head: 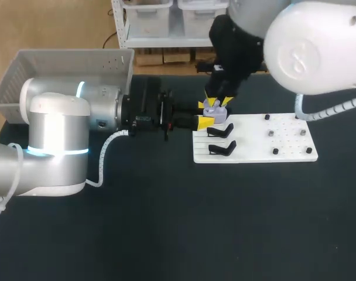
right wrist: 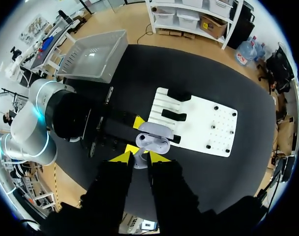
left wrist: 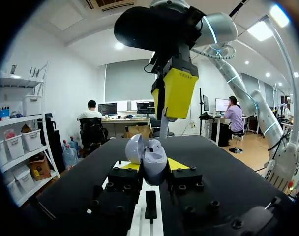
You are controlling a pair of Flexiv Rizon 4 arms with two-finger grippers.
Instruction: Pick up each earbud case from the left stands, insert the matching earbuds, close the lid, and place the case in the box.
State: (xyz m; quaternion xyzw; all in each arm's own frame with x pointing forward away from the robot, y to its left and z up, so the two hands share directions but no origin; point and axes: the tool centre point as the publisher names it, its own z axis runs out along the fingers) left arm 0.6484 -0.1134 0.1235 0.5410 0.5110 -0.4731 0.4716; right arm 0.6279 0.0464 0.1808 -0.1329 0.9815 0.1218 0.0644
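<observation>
The open earbud case [left wrist: 154, 161] stands upright over the left end of the white board [head: 254, 153], its lid [left wrist: 134, 148] swung back to one side and its wells facing up, clamped from both sides by the yellow tips of the left gripper [left wrist: 153, 167]. Directly above it the right gripper [right wrist: 139, 156] points straight down, fingers nearly together on what appears to be a small pale earbud [left wrist: 164, 125], stem aimed at the case's mouth. The drop looks almost purely vertical, and the right arm is the one placed to make it. The raised lid sits just beside that path and seems the only thing likely to foul it. Two black stands [head: 221, 130] lie on the board nearby, small pegs [head: 271, 134] further along it, and the grey box [head: 72, 54] waits well apart behind the left arm.
</observation>
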